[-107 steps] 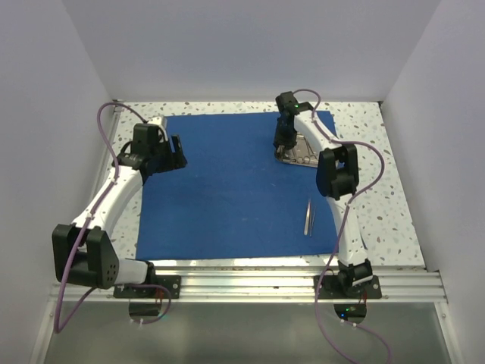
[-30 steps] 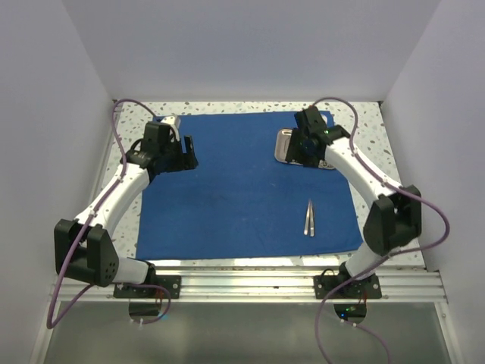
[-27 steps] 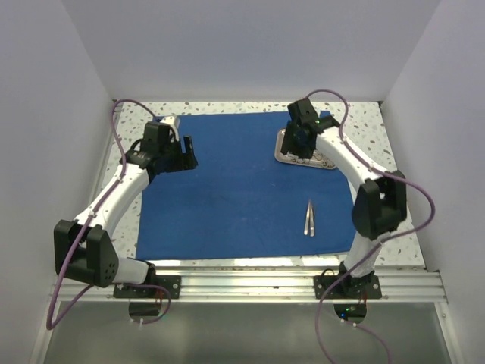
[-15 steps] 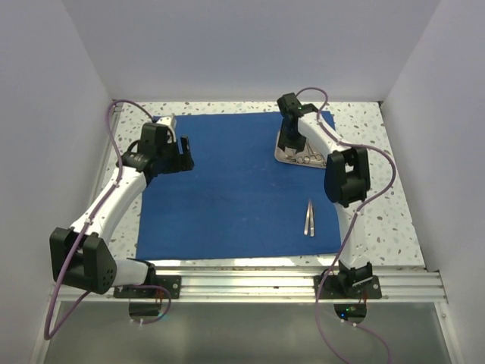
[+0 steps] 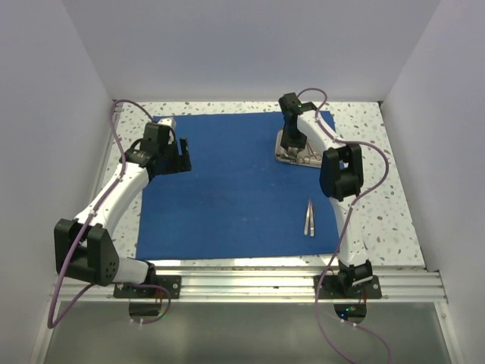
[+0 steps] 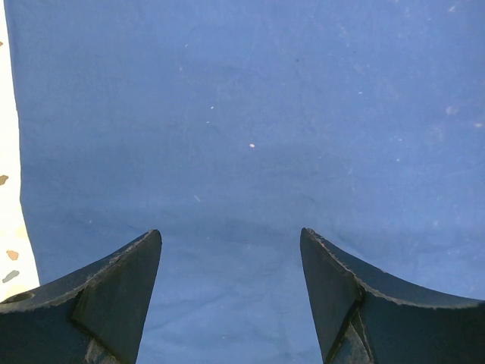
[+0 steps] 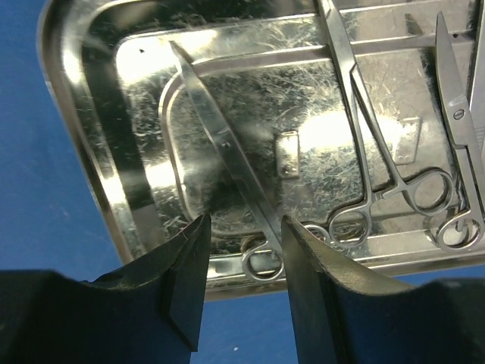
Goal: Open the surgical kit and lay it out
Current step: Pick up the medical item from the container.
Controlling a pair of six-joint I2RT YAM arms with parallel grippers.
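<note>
left jaws: spread over cloth wrap [image 6: 250, 114] | right jaws: apart, straddling scissors [image 7: 220, 140] in steel tray [image 7: 87, 129]

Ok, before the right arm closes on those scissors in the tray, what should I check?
1. Cloth spread flat: ok.
2. Tray sitting on the cloth: ok.
3. Scissors between the right gripper's open jaws: ok, though nearer one finger.
4. Jaws low enough to catch the scissors: cannot tell.
5. Tweezers lying on the cloth, apart from the tray: ok.
6. Left gripper open, empty, over bare cloth: ok.
</note>
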